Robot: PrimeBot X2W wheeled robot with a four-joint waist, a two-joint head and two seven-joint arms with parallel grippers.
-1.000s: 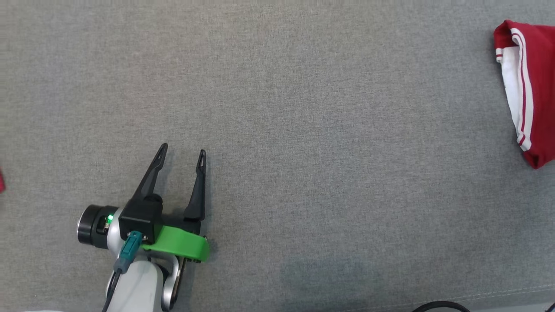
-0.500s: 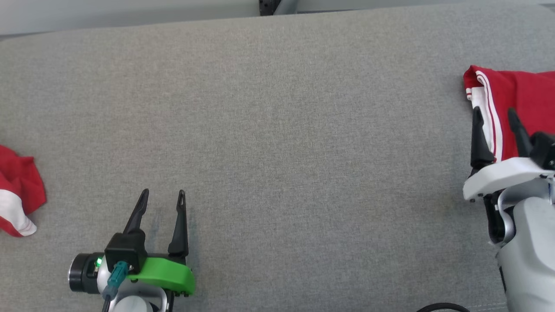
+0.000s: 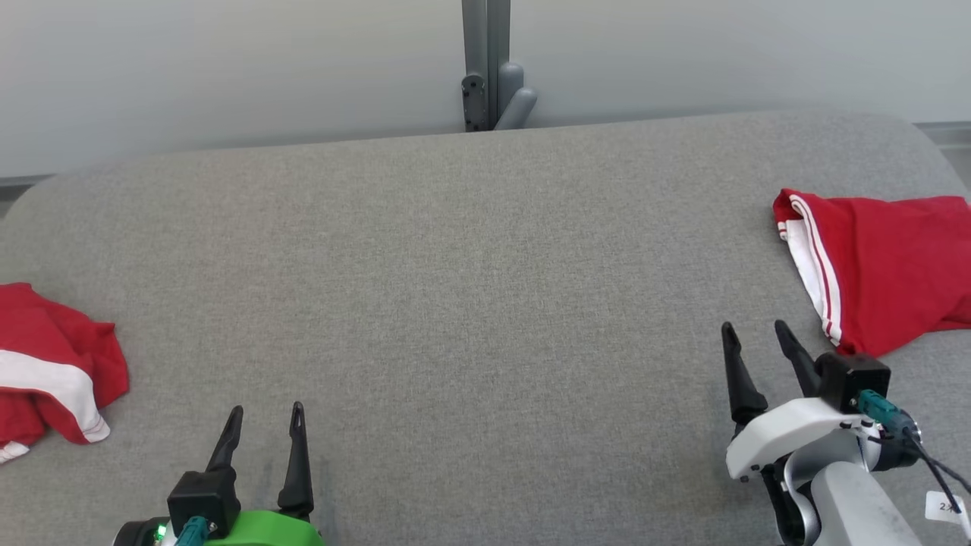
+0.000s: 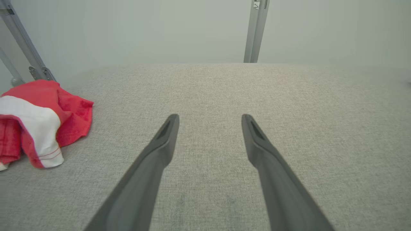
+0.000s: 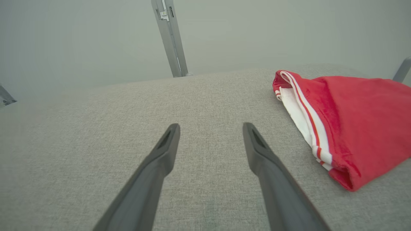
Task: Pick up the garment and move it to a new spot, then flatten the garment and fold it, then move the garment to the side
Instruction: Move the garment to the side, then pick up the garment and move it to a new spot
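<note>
A folded red garment [image 3: 887, 265] with white striped trim lies flat at the right edge of the grey padded table [image 3: 485, 265]; in the right wrist view the garment [image 5: 353, 122] is to the right of the fingers. A second red and white garment [image 3: 53, 364] lies crumpled at the table's left edge, also seen as a bunched garment [image 4: 38, 122] in the left wrist view. My right gripper [image 3: 754, 327] [image 5: 211, 125] stands open and empty just short of the folded piece. My left gripper [image 3: 266, 409] [image 4: 210, 117] is open and empty near the front left.
The table's far edge meets a pale wall, with a grey metal post [image 3: 485, 68] behind its middle. Slanted metal struts [image 4: 25, 48] stand behind the crumpled garment. A wide stretch of bare grey fabric lies between the two grippers.
The head camera has tilted up, bringing the wall and both garments into view. My right gripper has drawn back from over the folded garment's striped edge and now sits clear of it.
</note>
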